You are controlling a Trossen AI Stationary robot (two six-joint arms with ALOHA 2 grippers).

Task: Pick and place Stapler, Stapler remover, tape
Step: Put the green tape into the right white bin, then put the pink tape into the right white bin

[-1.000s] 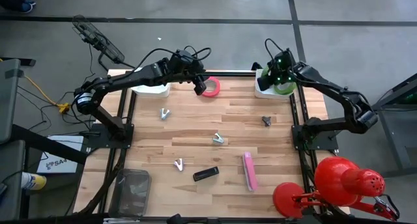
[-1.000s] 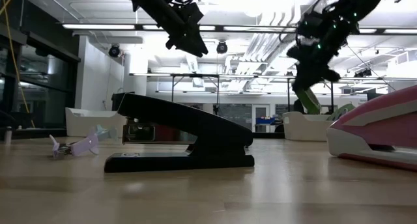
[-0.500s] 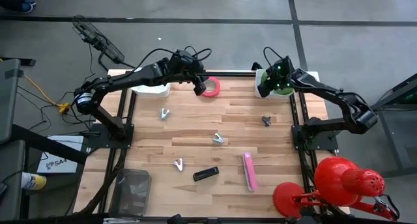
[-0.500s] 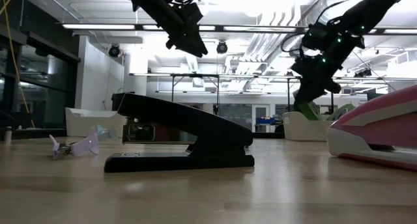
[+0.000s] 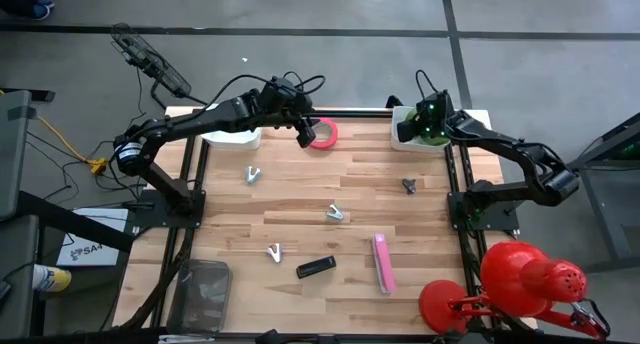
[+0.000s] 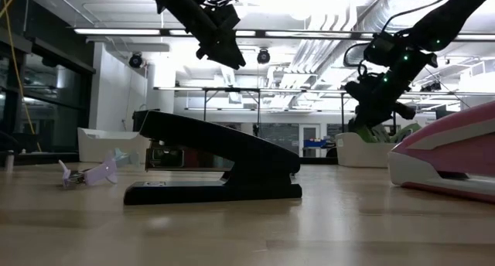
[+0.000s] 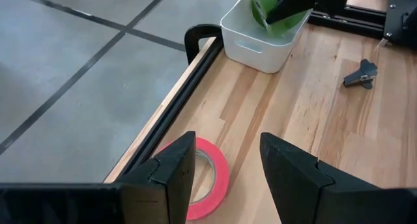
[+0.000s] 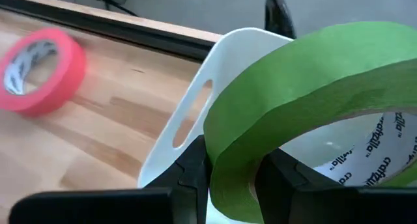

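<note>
A roll of green tape (image 8: 306,87) hung pinched in the right gripper (image 5: 430,124), its fingers (image 8: 195,162) clamped across the band directly over the white bin (image 5: 412,139) at the table's far right corner, apparently moments from being dropped in. Across the far edge, the left gripper (image 5: 305,134) hovered part open, high up near a red tape roll (image 7: 202,175), which lay flat on the wooden table (image 5: 300,204) beside the dark frame rail, not yet gripped. A second white bin (image 5: 232,138) sat at the far left corner under the left arm; its contents could not be made out. Most of the job looked undone: the black stapler (image 5: 316,267) and the pink stapler (image 5: 383,262) lay near the table's front edge, and four small staple removers, one dark (image 5: 409,185) and three pale (image 5: 336,214) (image 5: 252,174) (image 5: 274,251), were scattered well apart across the middle of the table. A red desk lamp (image 5: 510,279) stood at the near right corner.
</note>
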